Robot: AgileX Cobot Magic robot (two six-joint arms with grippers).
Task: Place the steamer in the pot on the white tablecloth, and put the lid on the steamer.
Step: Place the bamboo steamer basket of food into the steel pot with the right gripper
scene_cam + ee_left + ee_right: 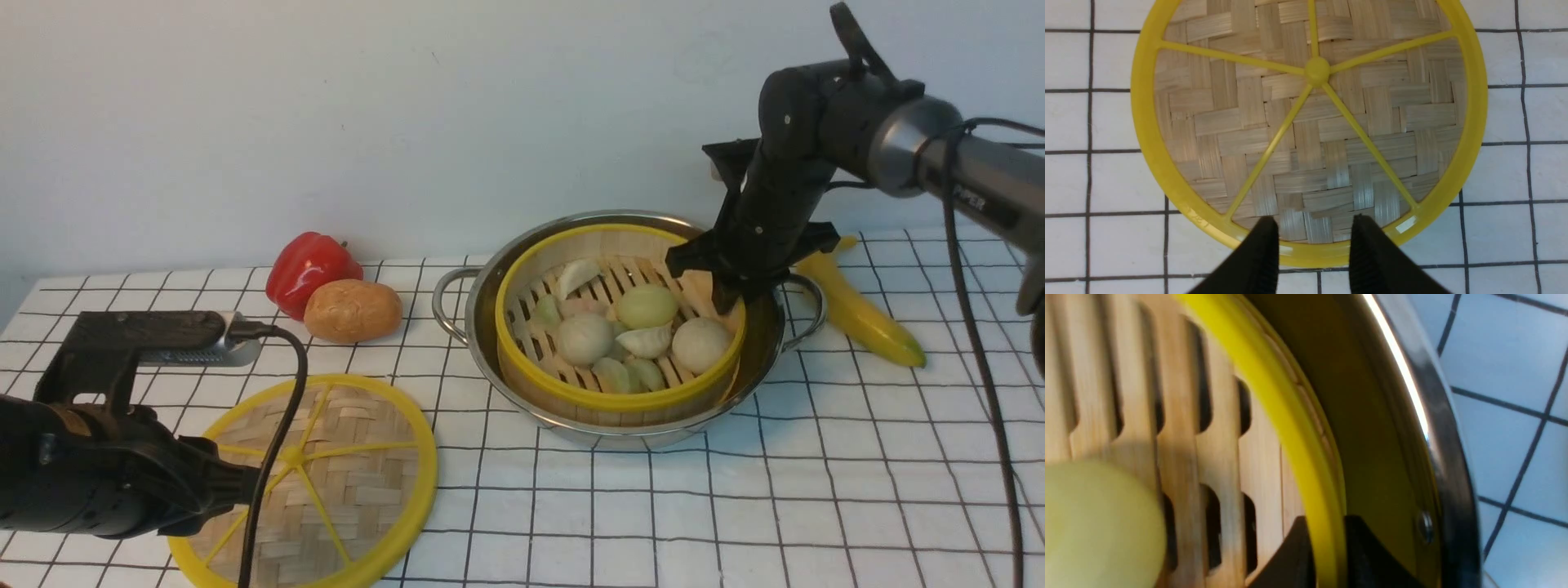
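Pinching steamer (pixel 620 402) rim: right tool (pixel 727 304); left tool (pixel 1314 241) open over lid (pixel 1331 122); arm (pixel 980 184) reads "PER".

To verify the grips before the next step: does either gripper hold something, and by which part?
The right gripper pinches the steamer by its yellow rim; the left gripper holds nothing.

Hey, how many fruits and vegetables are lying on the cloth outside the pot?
3: a red pepper and a brown potato side by side left of the pot, and a yellow banana right of it, its far end behind the right arm. Anything behind the pot would be hidden.
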